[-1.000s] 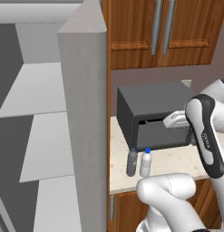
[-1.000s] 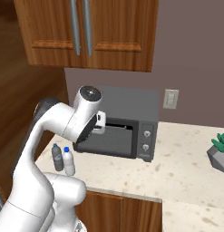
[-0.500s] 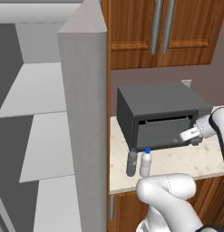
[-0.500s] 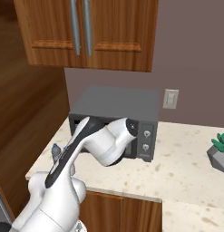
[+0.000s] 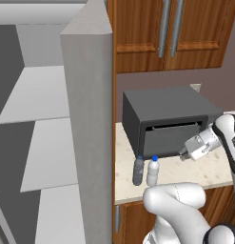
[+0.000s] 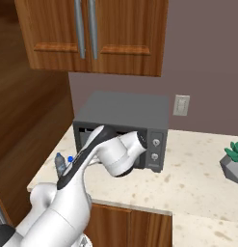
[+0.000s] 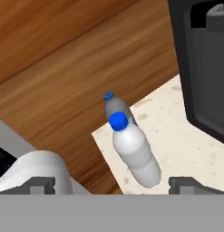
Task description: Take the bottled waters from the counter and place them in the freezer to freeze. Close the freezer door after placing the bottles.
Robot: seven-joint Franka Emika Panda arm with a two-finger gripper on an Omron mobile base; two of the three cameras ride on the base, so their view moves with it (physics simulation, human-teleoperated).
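Swung low in front of the microwave (image 5: 166,121), gripper (image 7: 112,183) spread wide facing whitish bottle (image 7: 133,152) touching grey bottle (image 7: 114,105) at counter (image 7: 177,149) edge; risked toppling both.

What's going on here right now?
The arm has its end effector open and pointed at the two bottles standing side by side on the counter, next to the microwave. The whitish bottle is nearer the end effector, the grey bottle right behind it. Nothing is gripped yet. The freezer stands open to the left, shelves bare where visible.
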